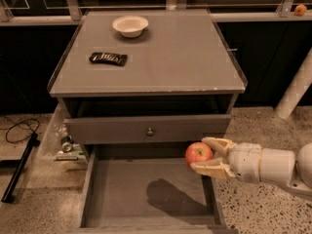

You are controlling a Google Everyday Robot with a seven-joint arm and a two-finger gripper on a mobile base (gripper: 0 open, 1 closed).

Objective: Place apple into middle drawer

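Observation:
The red apple point(198, 154) is held in my gripper point(208, 155), whose cream fingers close above and below it. My white arm comes in from the right. The apple hangs above the right part of the open middle drawer point(146, 191), a wide shallow grey box pulled out below the cabinet. The arm's shadow lies on the drawer floor. The drawer above it, with a small round knob point(149, 130), is slightly pulled out.
On the cabinet top point(195, 57) stand a white bowl point(130, 25) and a dark snack packet point(108, 58). A tiny orange fruit point(300, 9) sits on the far right ledge. Clutter and a cable lie on the floor at left. A white pole point(295, 94) stands right.

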